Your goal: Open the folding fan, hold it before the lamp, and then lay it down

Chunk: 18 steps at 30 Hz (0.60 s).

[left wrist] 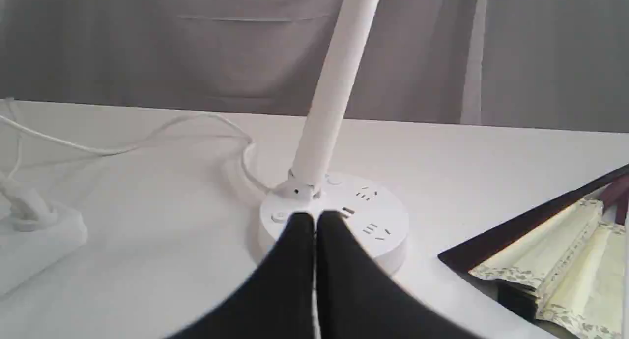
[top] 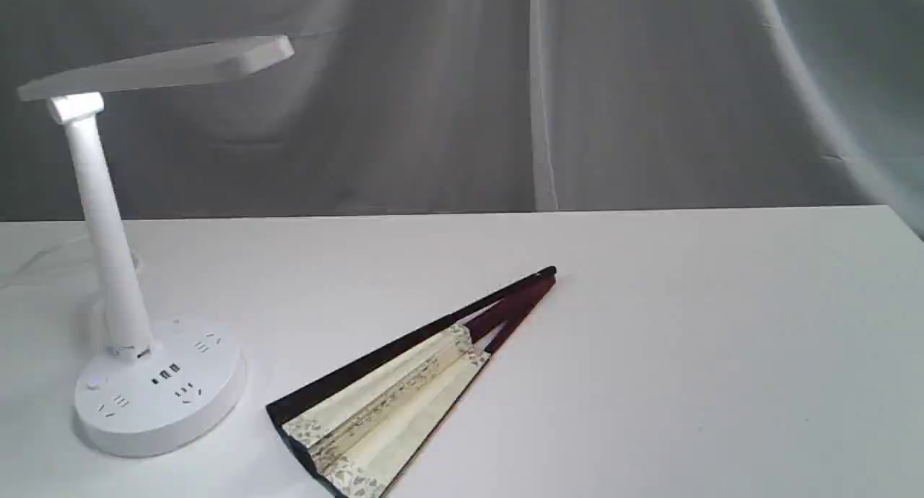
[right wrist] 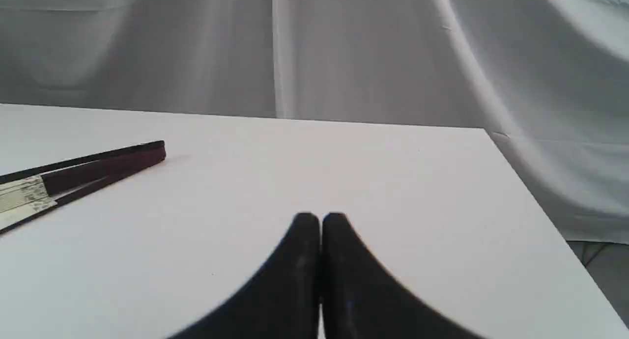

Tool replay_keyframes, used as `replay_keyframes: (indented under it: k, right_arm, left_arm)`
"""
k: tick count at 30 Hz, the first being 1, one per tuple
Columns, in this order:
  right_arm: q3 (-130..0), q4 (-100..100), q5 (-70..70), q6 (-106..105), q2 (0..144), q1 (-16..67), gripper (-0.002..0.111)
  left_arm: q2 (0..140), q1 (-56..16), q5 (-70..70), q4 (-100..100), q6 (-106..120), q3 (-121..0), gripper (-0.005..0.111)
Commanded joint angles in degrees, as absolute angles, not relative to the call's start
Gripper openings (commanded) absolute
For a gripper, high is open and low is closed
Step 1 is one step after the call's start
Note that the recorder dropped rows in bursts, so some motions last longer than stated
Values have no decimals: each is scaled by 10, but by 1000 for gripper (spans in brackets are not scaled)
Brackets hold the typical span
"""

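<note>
Cream paper and dark ribs, the folding fan (top: 404, 372) lies barely spread on the table (top: 686, 339), wide end beside the lamp (top: 115, 267), pivot slanting away from it. The left gripper (left wrist: 315, 220), pressed together and empty, faces the lamp and is likely nearer that wide end. The right gripper (right wrist: 320, 220), equally closed and empty, sits farther from the lamp than the pivot.

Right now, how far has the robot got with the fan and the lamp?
Done: seemingly nothing; the folding fan lies on the table barely spread, beside the lamp. In hand: nothing; the left gripper and right gripper are shut, empty. Left: opening it, holding it before the lamp, laying it down.
</note>
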State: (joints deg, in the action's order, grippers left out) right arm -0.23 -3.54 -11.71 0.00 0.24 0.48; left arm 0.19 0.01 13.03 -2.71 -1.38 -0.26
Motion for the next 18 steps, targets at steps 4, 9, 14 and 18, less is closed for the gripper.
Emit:
replay_keyframes:
  k: [4,9,14,18]
  right_arm:
    - [0,-34,-75,0,0,6,0]
    - [0,-34,-37,0,0,6,0]
    - [0,-29,-15,9,0,6,0]
    - [0,0,5,18,0,6,0]
  left_arm:
    - [0,-3,118,-41,-19,0,0]
    - [0,-3,80,-41,-44,0,0]
    - [0,-3,91,-41,-45,-11,0]
    - [0,-3,118,-39,-45,-50,0]
